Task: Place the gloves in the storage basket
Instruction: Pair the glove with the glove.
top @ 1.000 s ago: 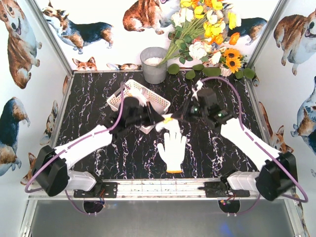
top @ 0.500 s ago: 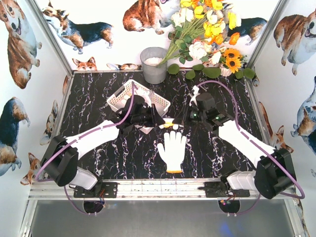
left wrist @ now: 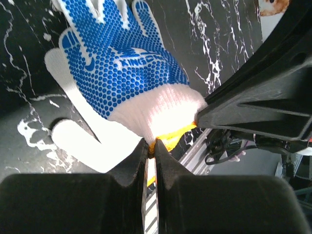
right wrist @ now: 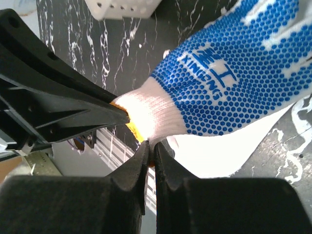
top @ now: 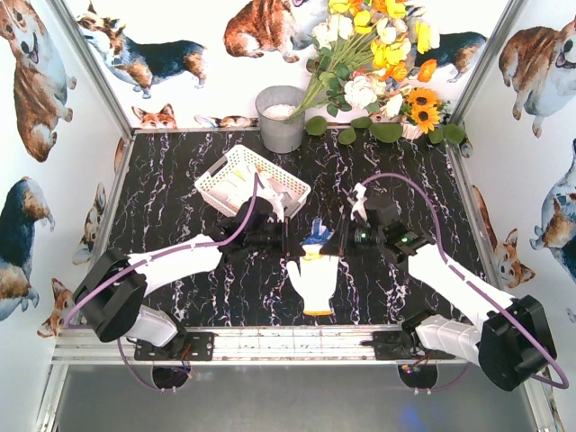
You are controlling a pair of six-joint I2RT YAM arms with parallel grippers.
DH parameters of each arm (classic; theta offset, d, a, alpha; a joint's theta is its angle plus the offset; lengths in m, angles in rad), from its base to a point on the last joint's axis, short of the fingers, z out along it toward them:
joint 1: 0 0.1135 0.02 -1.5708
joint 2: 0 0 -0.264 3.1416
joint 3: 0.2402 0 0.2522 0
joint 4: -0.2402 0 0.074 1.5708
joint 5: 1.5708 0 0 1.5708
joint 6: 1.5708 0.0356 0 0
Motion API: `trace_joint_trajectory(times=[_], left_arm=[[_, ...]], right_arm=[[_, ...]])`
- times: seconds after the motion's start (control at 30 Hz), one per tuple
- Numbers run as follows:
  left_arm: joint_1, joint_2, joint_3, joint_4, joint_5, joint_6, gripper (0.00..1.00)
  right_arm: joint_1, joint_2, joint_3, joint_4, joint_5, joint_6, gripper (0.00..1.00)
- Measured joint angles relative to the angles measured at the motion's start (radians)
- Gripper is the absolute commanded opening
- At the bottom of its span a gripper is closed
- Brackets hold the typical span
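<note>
Starting from the white lattice plastic basket (top: 209, 187): to its near right, apart from it, the left gripper (left wrist: 151, 146) is clamped on the orange cuff of the white knit glove with blue-dotted palm (left wrist: 122, 63). The right gripper (right wrist: 150, 146) nips that same cuff. Opposed pulls could strip either thin pinch, dropping the glove short of the basket.

One blue-dotted glove (left wrist: 122, 68), one white glove (top: 317, 281) outside one basket (top: 274, 169), one bucket (top: 281, 121).

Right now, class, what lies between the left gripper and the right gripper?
The blue-dotted glove, its cuff pinched by left gripper and right gripper; both wrist views show it.
</note>
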Motion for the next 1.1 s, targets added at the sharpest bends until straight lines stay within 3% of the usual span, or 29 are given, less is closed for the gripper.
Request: trace_joint_trajectory(times=[0.37, 0.6, 0.83, 1.1], left_arm=[[-0.019, -0.094, -0.032, -0.035, -0.018, -0.017, 0.0], [-0.019, -0.09, -0.021, -0.067, -0.062, -0.016, 0.0], [-0.01, -0.034, 0.123, -0.099, -0.152, 0.017, 0.0], [0.028, 0.066, 0.279, -0.11, -0.18, 0.076, 0.0]], right_arm=[[0.058, -0.005, -0.044, 0.003, -0.002, 0.058, 0.0], [0.063, 0.009, -0.027, 0.002, 0.106, 0.095, 0.0], [0.045, 0.011, 0.107, -0.042, 0.261, 0.068, 0.0], [-0.031, 0.064, 0.23, -0.063, 0.291, -0.008, 0.0]])
